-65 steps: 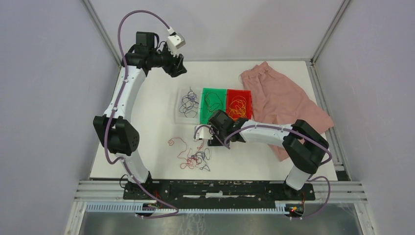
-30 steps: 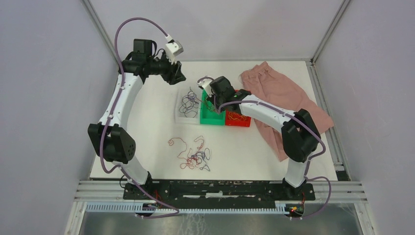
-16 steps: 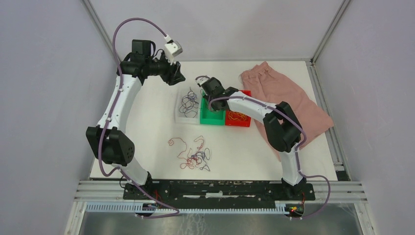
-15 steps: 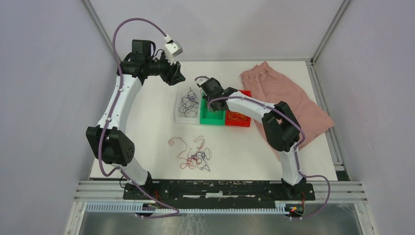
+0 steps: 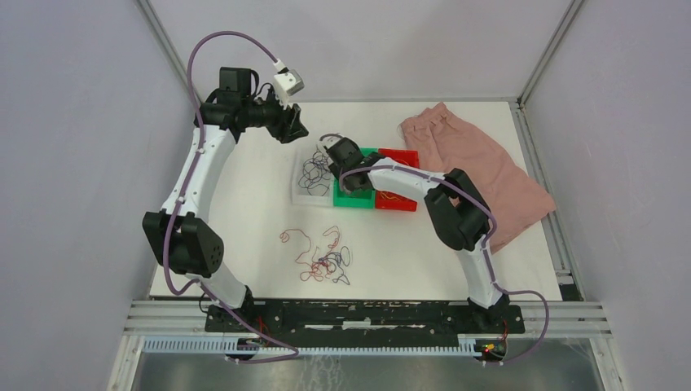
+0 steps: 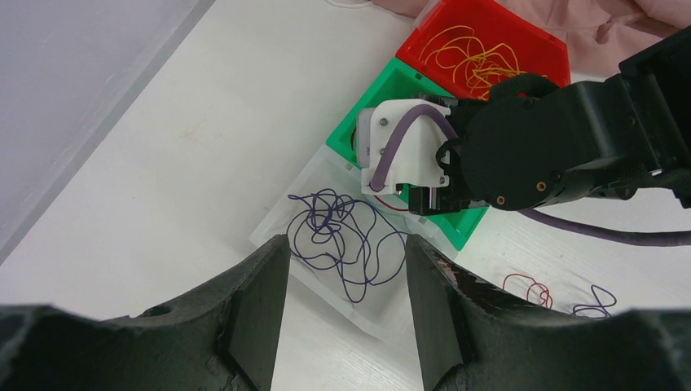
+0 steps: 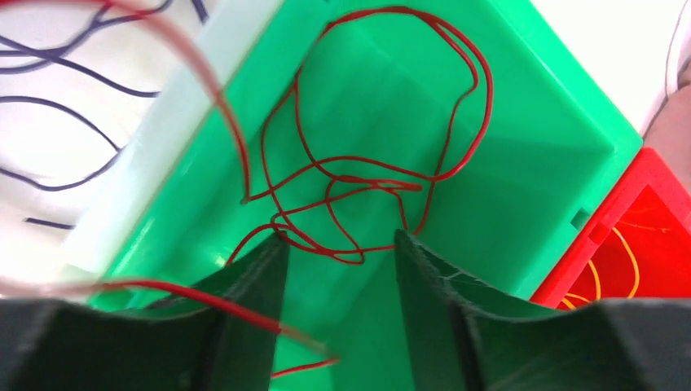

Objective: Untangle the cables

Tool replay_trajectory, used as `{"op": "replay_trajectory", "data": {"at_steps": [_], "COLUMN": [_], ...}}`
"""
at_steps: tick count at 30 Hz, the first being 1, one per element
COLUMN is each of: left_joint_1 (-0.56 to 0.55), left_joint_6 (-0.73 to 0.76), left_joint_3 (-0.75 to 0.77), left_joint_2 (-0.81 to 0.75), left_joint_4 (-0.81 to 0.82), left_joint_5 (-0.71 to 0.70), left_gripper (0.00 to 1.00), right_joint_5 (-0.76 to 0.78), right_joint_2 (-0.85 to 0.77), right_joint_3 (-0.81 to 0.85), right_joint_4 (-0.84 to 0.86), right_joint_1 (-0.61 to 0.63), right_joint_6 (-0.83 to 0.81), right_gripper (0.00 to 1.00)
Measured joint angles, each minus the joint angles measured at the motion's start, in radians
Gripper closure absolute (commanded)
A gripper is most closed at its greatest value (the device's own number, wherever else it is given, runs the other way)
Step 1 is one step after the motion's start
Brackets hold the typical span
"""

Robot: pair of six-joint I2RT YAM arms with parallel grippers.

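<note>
Red cable [image 7: 367,175] lies looped in the green bin [image 7: 521,187]. My right gripper [image 7: 341,240] hangs open just above it, and a blurred red strand [image 7: 163,293] crosses its left finger. In the top view that gripper [image 5: 341,155] sits over the green bin [image 5: 352,199]. Purple cables [image 6: 326,216] fill the clear tray [image 6: 273,232], with my left gripper [image 6: 346,244] open and empty high above them. Orange cables [image 6: 468,53] rest in the red bin [image 6: 534,45]. A tangle of red and purple cables [image 5: 322,261] lies on the table in front.
The clear tray [image 5: 305,194], green bin and red bin [image 5: 399,201] stand side by side mid-table. A pink cloth [image 5: 473,163] covers the back right corner, partly under the right arm. Cage walls enclose the table on three sides.
The right arm swung from the loose tangle up to the bins and leftward over the green bin, then its jaws opened. The left arm barely moved.
</note>
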Motion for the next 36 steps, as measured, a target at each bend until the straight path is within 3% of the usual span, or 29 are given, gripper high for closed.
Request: {"op": "replay_trajectory", "data": {"at_steps": [5,13,21,27,36], "left_joint_1": [0.001,0.002,0.002,0.002,0.008], "left_joint_6": [0.0,0.0,0.0,0.0,0.0], "left_joint_3": [0.0,0.0,0.0,0.0,0.0], "left_joint_2": [-0.001,-0.012,-0.017,-0.018,-0.018], "left_joint_4": [0.0,0.0,0.0,0.0,0.0], "left_joint_5": [0.0,0.0,0.0,0.0,0.001], "left_gripper": [0.39,0.39,0.39,0.39,0.39], "right_joint_5": [-0.083,-0.251,-0.393,-0.468,-0.39], "right_joint_2": [-0.07,-0.272,-0.291,-0.286,-0.293], "right_joint_3": [-0.015,-0.049,-0.121,-0.107,-0.175], "right_joint_4": [0.004,0.043,0.087,0.098,0.11], "right_joint_1": [-0.022,-0.078,-0.084,-0.016,0.143], "right_joint_6": [0.032,0.074,0.13,0.113,-0.013], "right_gripper": [0.35,0.39,0.38,0.38,0.41]}}
